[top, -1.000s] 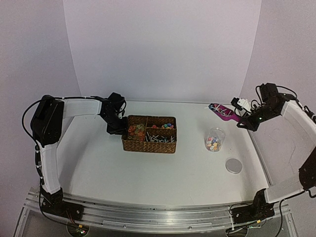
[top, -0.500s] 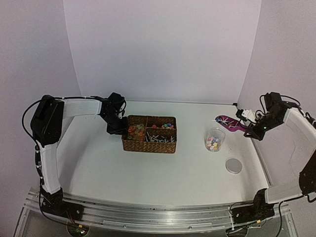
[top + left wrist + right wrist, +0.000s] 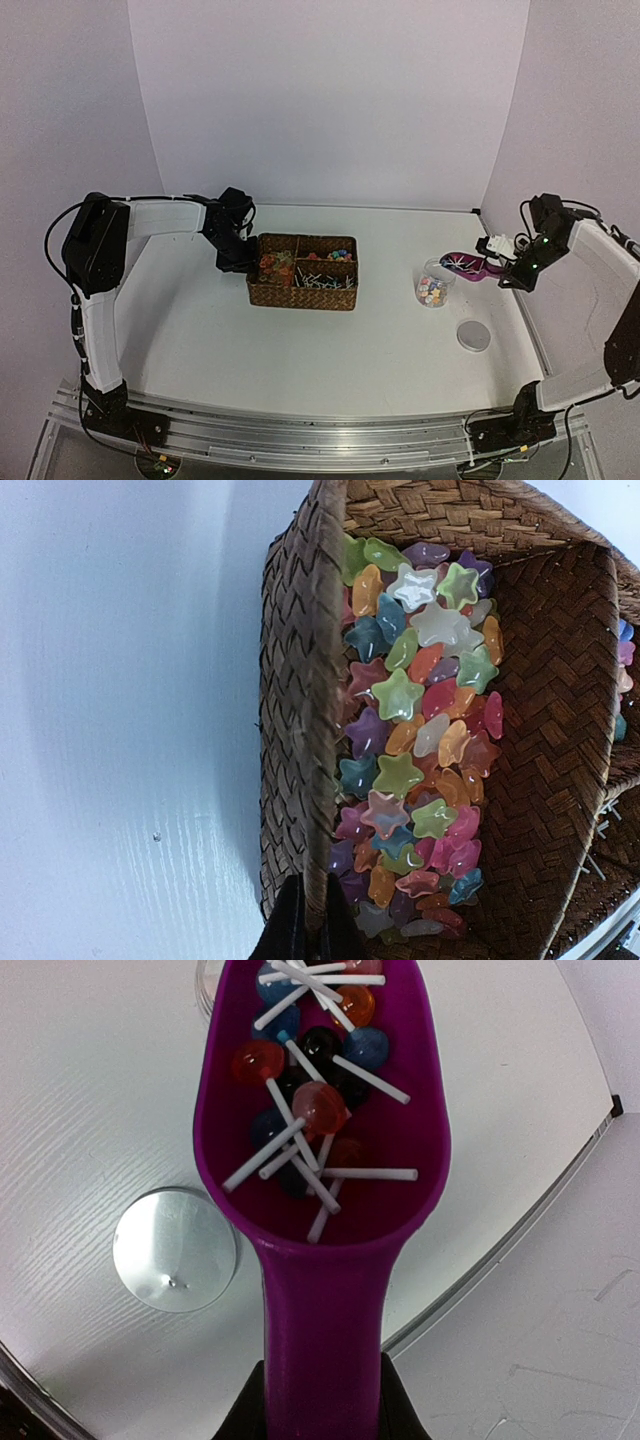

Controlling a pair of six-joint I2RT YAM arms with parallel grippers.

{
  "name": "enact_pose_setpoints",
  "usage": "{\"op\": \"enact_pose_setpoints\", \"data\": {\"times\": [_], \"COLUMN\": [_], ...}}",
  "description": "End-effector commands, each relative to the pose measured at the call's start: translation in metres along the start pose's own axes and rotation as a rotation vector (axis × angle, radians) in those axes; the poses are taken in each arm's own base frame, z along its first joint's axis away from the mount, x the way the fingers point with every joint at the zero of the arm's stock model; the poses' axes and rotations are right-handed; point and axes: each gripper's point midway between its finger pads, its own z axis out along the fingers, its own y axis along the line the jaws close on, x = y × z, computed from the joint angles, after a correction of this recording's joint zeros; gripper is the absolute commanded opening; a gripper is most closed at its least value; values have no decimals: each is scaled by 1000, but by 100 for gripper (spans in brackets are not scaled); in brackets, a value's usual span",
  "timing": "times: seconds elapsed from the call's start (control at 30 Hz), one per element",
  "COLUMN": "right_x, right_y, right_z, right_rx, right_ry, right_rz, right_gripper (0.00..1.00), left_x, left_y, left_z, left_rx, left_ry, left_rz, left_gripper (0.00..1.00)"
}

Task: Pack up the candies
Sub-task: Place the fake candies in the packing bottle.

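Observation:
My right gripper [image 3: 503, 262] is shut on the handle of a magenta scoop [image 3: 468, 264]. The scoop's tip is over the right rim of a clear jar [image 3: 435, 282] with mixed candies [image 3: 431, 291] at its bottom. In the right wrist view the gripper [image 3: 322, 1412] grips the scoop [image 3: 322, 1150], which holds several small lollipops [image 3: 300, 1080] with white sticks. My left gripper [image 3: 238, 262] is shut on the left wall of a wicker basket [image 3: 300, 297]. In the left wrist view the gripper [image 3: 306, 932] pinches the basket wall [image 3: 300, 680] beside star-shaped candies [image 3: 410, 750].
A round silver lid [image 3: 473, 335] lies on the table in front of the jar, and shows in the right wrist view [image 3: 175, 1250]. The basket's other compartments hold white-stick lollipops [image 3: 325, 281] and more sweets. The table's raised right edge [image 3: 520, 1250] runs just beside the scoop.
My right gripper has carried the scoop forward, slightly right and down, so its tip is now over the jar. The left arm has not moved.

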Motion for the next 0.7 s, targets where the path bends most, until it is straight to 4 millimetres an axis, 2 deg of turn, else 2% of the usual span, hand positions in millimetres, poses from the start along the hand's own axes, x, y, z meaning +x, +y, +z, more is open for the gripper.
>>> {"op": "enact_pose_setpoints", "data": {"times": [0.0, 0.23, 0.43, 0.67], "right_x": [7, 12, 6, 4], "right_y": [-6, -10, -23, -29], "right_z": [-2, 3, 5, 1], "right_rx": [22, 43, 77, 102], "right_ry": [44, 114, 152, 184], "right_rz": [-47, -88, -106, -143], "right_gripper": [0, 0, 0, 0], "left_x": [6, 7, 8, 8], "left_y": [8, 8, 8, 8], "left_z": [9, 10, 10, 10], "left_rx": [-11, -9, -6, -6], "left_ry": [47, 53, 52, 52], "left_rz": [-61, -65, -68, -67], "left_gripper": [0, 0, 0, 0]}}
